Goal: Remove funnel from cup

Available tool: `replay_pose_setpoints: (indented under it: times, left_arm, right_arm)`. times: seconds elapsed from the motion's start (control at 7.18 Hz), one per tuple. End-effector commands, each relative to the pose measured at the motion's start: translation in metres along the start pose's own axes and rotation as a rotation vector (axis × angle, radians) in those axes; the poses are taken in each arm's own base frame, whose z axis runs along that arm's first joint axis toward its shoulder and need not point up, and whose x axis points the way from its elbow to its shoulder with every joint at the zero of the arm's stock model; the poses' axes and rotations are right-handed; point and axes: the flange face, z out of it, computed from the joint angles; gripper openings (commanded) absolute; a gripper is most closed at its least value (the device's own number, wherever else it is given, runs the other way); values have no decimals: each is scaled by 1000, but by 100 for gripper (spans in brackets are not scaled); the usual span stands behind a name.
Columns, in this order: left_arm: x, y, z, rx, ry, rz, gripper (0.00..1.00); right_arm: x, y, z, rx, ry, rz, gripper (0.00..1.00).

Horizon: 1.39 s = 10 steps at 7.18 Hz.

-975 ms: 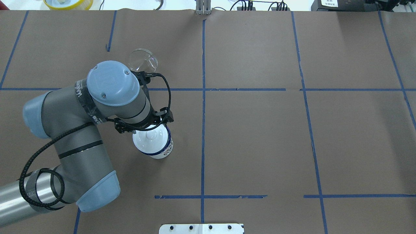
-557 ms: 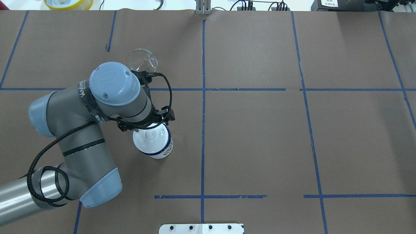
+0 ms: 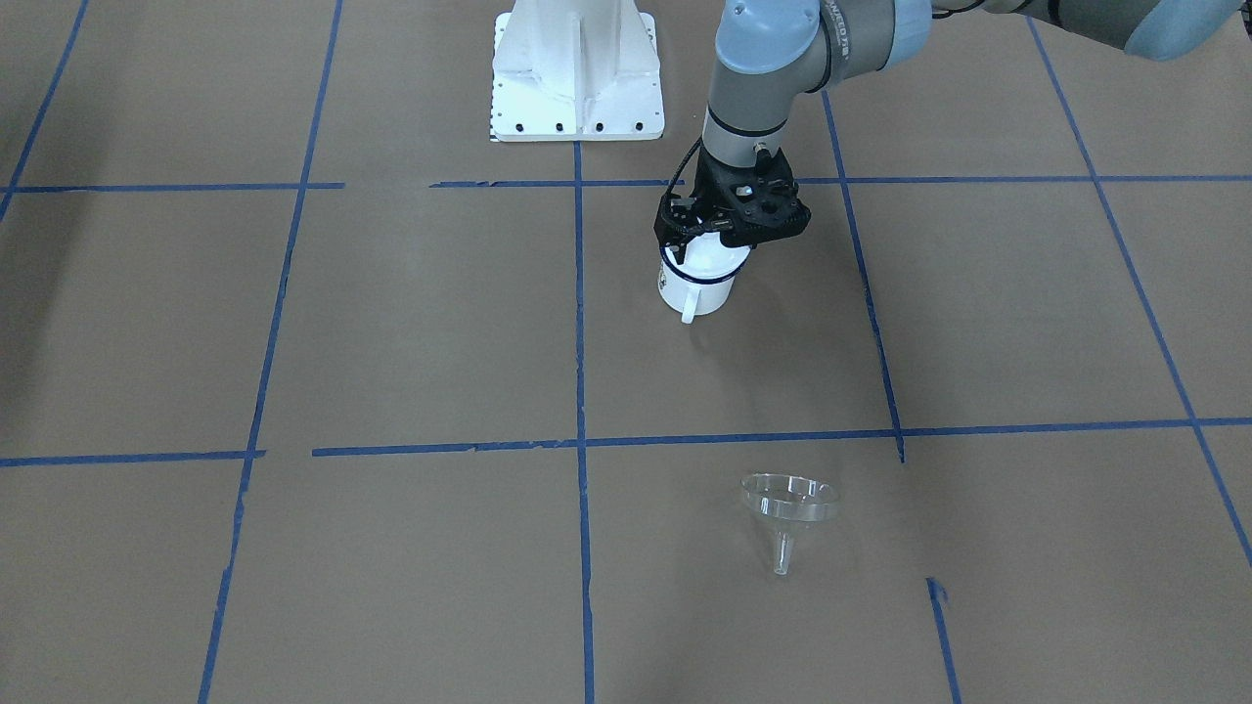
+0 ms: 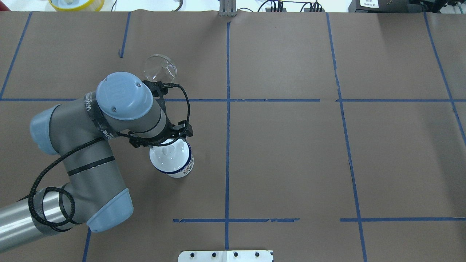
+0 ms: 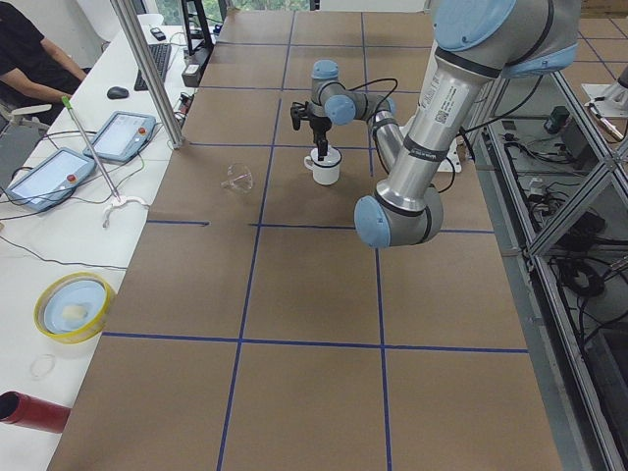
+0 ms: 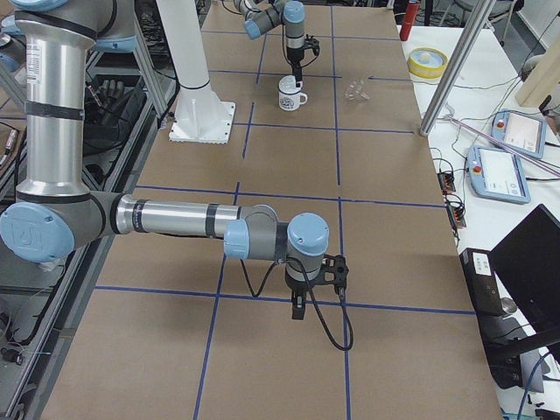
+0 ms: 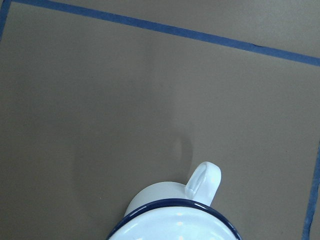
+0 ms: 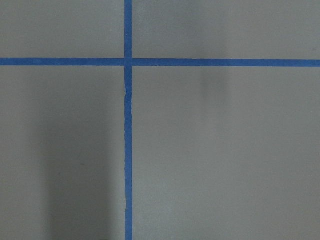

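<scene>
Funnel point(image 3: 790, 497), clear plastic: already out of the cup point(image 3: 706, 279), lying on its side on the table point(image 3: 391, 323) at lower centre-right of the front-facing frame, well apart from the cup; long axis up-down the frame, spout toward the lower edge, bowl mouth toward the cup. Left gripper point(image 3: 726, 235): hangs at the cup's rim, upper centre; finger spread and any hold on the cup cannot be told. Removal judged done; next move calls for a straight lift clear without tipping the cup.

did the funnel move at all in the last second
No. The funnel lies on the same spot, just beyond the blue tape line and right of the short tape mark.
</scene>
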Motion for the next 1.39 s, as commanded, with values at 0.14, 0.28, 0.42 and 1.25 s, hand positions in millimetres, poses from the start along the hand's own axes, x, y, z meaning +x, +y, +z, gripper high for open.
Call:
replay_pose_setpoints:
  times: [0.14, 0.28, 0.42, 1.25]
  left_arm:
    - [2, -1, 6, -4, 11, 7, 100]
    - [2, -1, 6, -4, 11, 7, 100]
    - [2, 0, 6, -7, 13, 8, 100]
    - [-27, -76, -49, 120, 42, 155, 100]
  right_arm:
    - [0, 0, 0, 0, 0, 0, 100]
    - [0, 0, 0, 0, 0, 0, 100]
    - [0, 0, 0, 0, 0, 0, 100]
    - [0, 0, 0, 0, 0, 0, 100]
